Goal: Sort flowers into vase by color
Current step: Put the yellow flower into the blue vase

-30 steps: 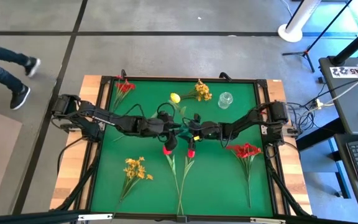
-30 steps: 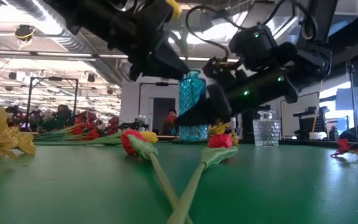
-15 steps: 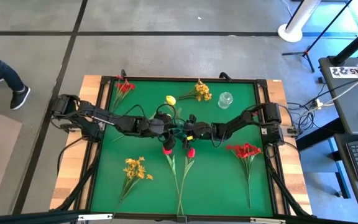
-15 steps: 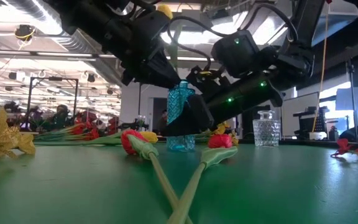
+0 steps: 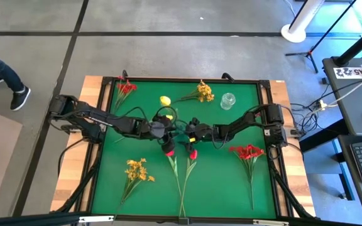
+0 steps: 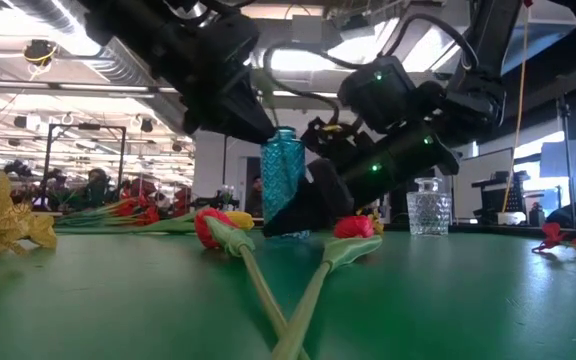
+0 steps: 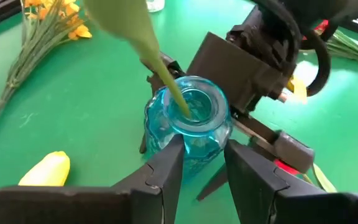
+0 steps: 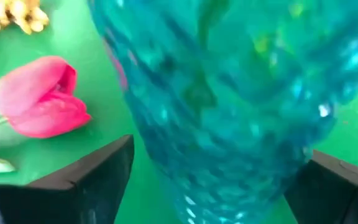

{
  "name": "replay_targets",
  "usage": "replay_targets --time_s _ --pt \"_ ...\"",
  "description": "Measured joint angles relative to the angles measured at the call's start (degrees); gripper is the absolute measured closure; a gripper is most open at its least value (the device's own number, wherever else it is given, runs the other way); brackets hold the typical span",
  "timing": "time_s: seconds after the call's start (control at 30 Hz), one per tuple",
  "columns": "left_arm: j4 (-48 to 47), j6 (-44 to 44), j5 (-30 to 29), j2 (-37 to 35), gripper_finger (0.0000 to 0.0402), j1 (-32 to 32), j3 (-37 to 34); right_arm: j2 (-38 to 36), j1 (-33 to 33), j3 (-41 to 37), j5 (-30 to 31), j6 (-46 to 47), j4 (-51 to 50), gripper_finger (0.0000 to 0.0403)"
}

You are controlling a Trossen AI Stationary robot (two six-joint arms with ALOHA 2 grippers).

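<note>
The blue vase (image 7: 188,121) is clear, glossy glass with a faceted, diamond-cut wall that catches highlights. A smaller glass vase (image 5: 228,100), at two o'clock on the table, is colourless and also cut-patterned. The table top (image 5: 219,182) is matt green felt-like cloth, framed by pale bare wood (image 5: 70,182) and dark metal rails. The red tulip (image 8: 39,98) looks smooth and satiny, like cloth. Both grippers' fingers (image 7: 163,171) are matt dark plastic.

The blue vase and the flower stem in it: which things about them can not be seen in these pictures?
- Blue vase, low view: its foot is hidden behind the right gripper.
- Right wrist view: vase cut off by the edges.
- Stem, left wrist view: its lower end is lost inside the vase.
</note>
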Motion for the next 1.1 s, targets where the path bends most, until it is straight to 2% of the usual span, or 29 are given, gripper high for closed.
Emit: replay_targets --time_s 0.4,0.8,1.1 --pt "-1.4 -0.4 -0.5 -1.9 0.0285 -0.8 -0.4 -7.4 0.0 0.0 0.1 1.4 -12.5 0.0052" --pt "6.4 0.4 -0.8 -1.9 0.0285 0.9 -0.3 -8.8 0.0 0.0 -1.4 1.4 -13.0 0.0052" --pt "6.9 0.5 -0.5 -1.9 0.0285 0.9 -0.2 -8.8 0.0 0.0 -2.4 1.4 -13.8 0.0052"
